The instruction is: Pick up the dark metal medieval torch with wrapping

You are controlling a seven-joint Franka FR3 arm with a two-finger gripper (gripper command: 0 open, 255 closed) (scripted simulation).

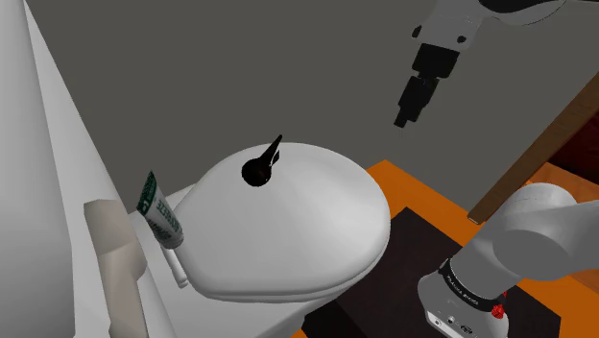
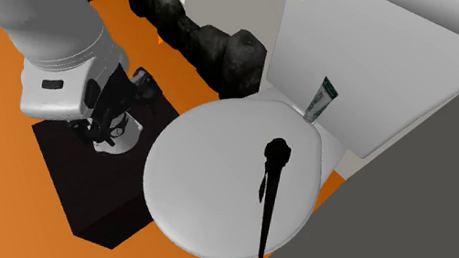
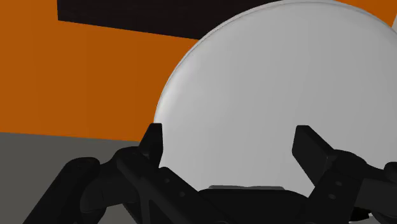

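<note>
The torch (image 1: 261,165) is a black stick with a round bulbous head and lies flat on the closed white toilet lid (image 1: 307,226). In the second exterior view the torch (image 2: 270,189) lies along the lid (image 2: 203,175), head toward the tank, with a thin strip hanging from its shaft. My gripper (image 1: 405,115) hangs well above the lid, off to the shoulder view's right of the torch and apart from it. In the wrist view the gripper (image 3: 232,149) is open with nothing between its fingers, and the bare lid (image 3: 273,83) lies beyond them.
A green and white tube (image 1: 161,209) stands at the lid's hinge by the white tank (image 2: 383,71). The black stand (image 2: 90,187) sits on the orange floor (image 3: 76,76). Dark rocky lumps (image 2: 216,46) line the wall. A brown plank (image 1: 538,144) leans behind the arm.
</note>
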